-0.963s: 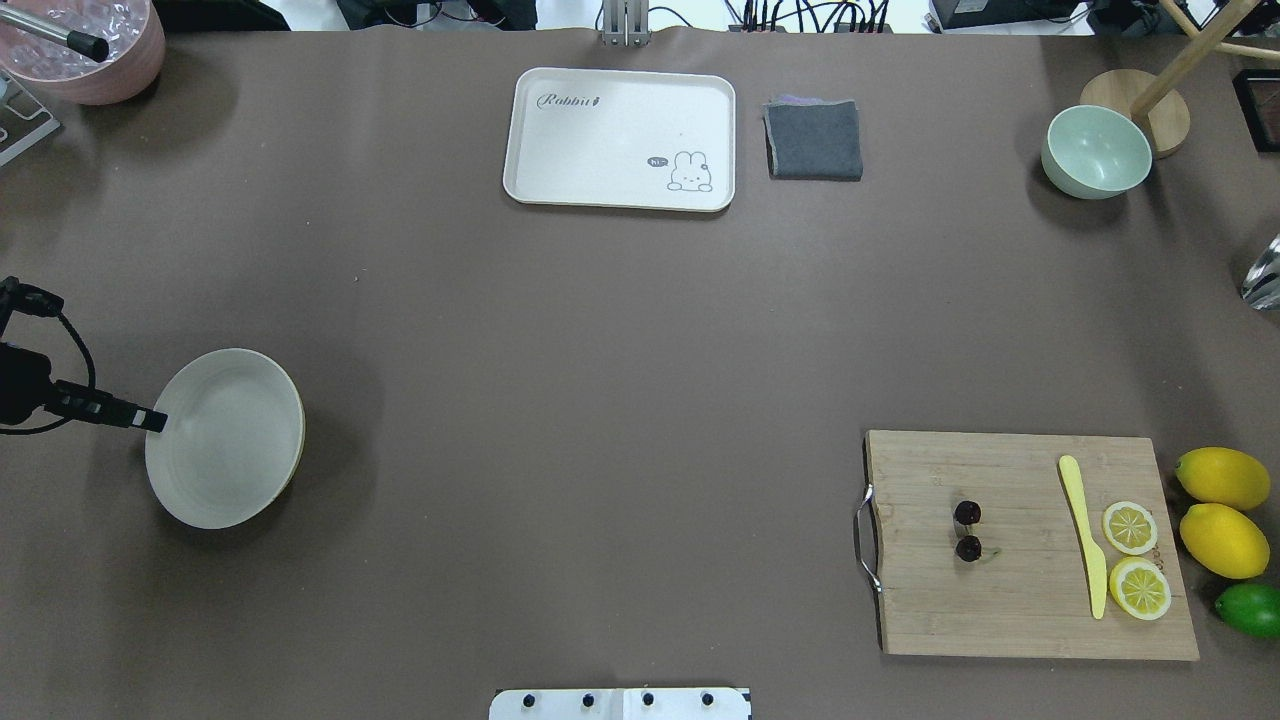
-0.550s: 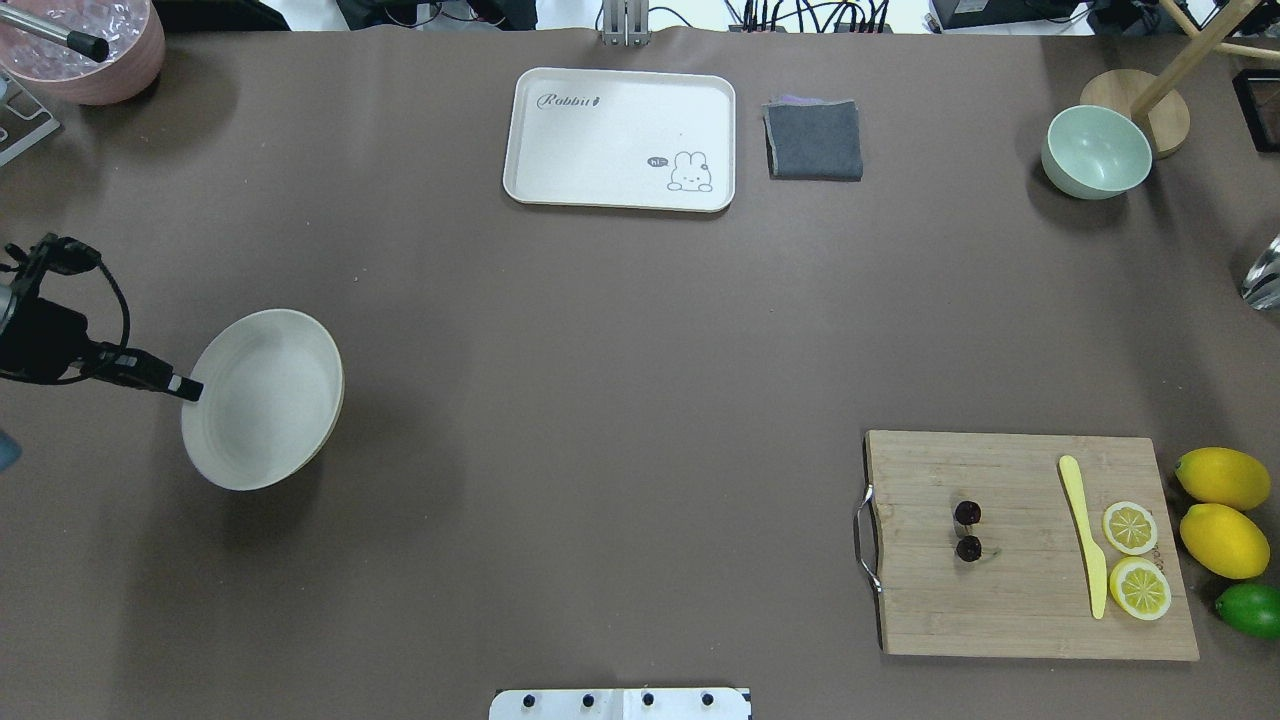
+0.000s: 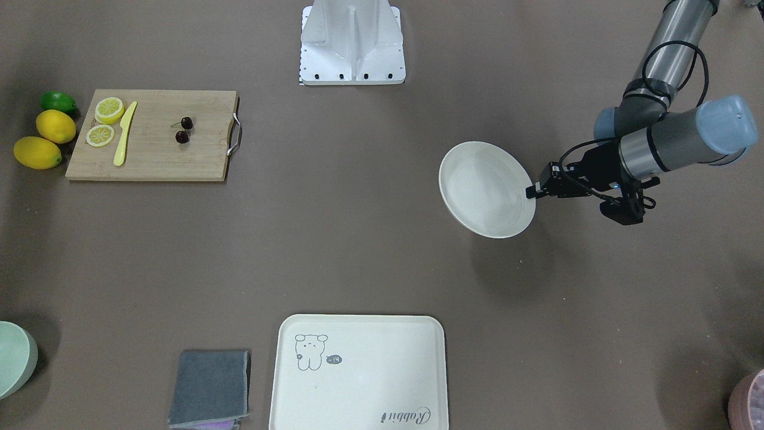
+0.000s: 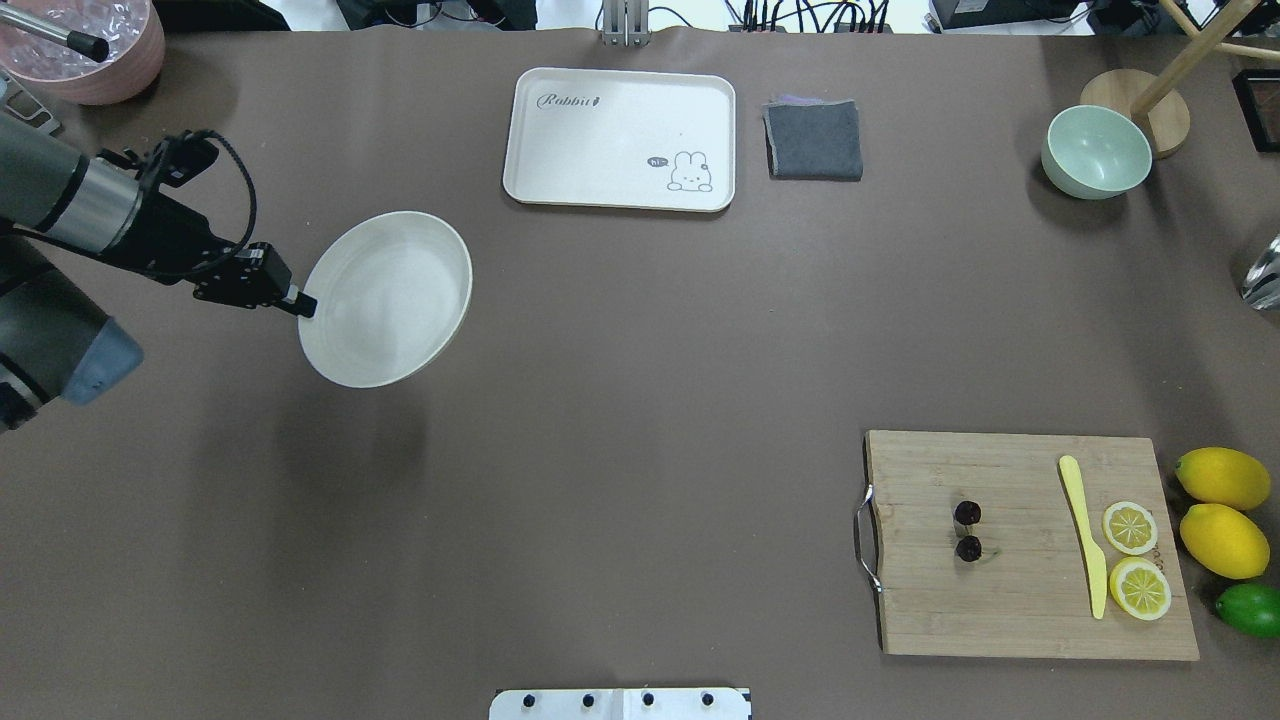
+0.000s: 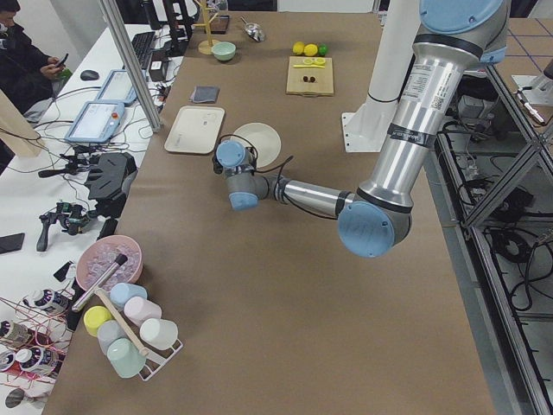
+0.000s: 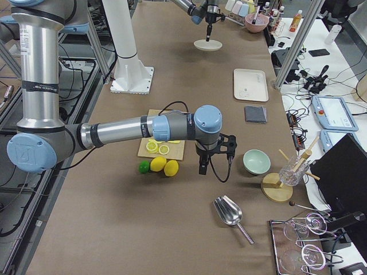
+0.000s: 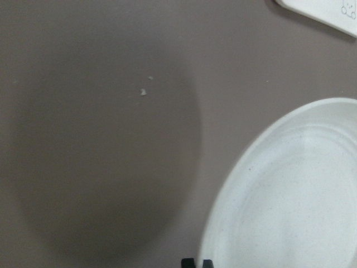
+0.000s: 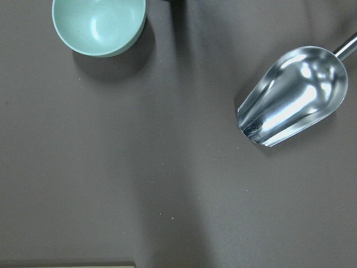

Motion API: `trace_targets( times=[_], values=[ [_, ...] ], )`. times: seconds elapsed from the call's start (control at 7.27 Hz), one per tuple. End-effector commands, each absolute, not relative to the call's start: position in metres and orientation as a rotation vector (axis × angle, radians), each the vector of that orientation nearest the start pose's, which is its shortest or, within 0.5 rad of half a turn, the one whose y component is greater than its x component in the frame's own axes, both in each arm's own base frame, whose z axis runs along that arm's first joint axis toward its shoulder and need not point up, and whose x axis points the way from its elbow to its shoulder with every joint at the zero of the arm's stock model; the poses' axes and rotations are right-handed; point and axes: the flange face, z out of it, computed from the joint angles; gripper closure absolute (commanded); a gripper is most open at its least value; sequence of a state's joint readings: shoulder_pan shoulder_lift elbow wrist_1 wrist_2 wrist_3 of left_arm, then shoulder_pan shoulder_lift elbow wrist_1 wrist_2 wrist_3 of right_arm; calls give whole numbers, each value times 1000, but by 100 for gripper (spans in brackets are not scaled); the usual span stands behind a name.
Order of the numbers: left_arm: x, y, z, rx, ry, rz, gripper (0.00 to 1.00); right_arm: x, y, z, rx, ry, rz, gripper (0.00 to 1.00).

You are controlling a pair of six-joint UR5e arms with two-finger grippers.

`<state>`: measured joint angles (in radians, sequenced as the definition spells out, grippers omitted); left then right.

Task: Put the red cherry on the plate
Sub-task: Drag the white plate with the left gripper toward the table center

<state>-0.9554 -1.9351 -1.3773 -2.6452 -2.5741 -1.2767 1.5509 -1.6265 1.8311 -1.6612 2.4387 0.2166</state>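
The red cherry [image 4: 967, 530], a pair of dark round fruits, lies on the wooden cutting board [image 4: 1010, 610] at the near right; it also shows in the front view as the red cherry [image 3: 184, 130]. My left gripper [image 4: 300, 303] is shut on the rim of the cream-white plate [image 4: 385, 298], which hangs tilted above the table's left half and casts a shadow below. From the left wrist camera the plate [image 7: 295, 195] fills the lower right. My right gripper [image 6: 202, 171] hangs over the table between the lemons and the green bowl; I cannot tell whether it is open or shut.
A cream tray [image 4: 620, 138] and a grey cloth [image 4: 813, 140] lie at the back. A green bowl [image 4: 1096, 152] stands back right. A yellow knife [image 4: 1083, 535] and lemon slices share the board, with lemons [image 4: 1222, 478] beside it. A metal scoop [image 8: 293, 95] lies below the right wrist.
My left gripper has carried the plate to the right and farther from the robot, toward the tray. The cherry and the board have not moved.
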Motion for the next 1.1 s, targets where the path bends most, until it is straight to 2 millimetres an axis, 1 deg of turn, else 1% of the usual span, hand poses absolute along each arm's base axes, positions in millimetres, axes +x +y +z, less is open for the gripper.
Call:
trace_targets(
  times=[0.0,0.14,0.28,0.41,0.55,0.69,0.83,0.96],
  values=[
    [409,-537,338,-30,1325,46,100,47,-470,560,2,-871,135,0],
    [447,-529,305,-24,1300,45,100,47,-471,564,-4,-869,139,0],
    [469,-518,289,-8,1282,42,100,48,-471,564,-4,-868,140,0],
    [484,-510,284,-1,1266,43,100,48,-470,564,-5,-869,142,0],
    [494,-504,278,18,1263,40,100,48,-469,566,-8,-869,144,0],
    [514,-488,278,22,1253,52,100,50,-467,566,-8,-869,150,0],
    [515,-487,279,29,1251,51,100,51,-467,567,-9,-867,151,0],
    [521,-480,282,39,1244,49,100,51,-467,567,-9,-867,151,0]
  ],
)
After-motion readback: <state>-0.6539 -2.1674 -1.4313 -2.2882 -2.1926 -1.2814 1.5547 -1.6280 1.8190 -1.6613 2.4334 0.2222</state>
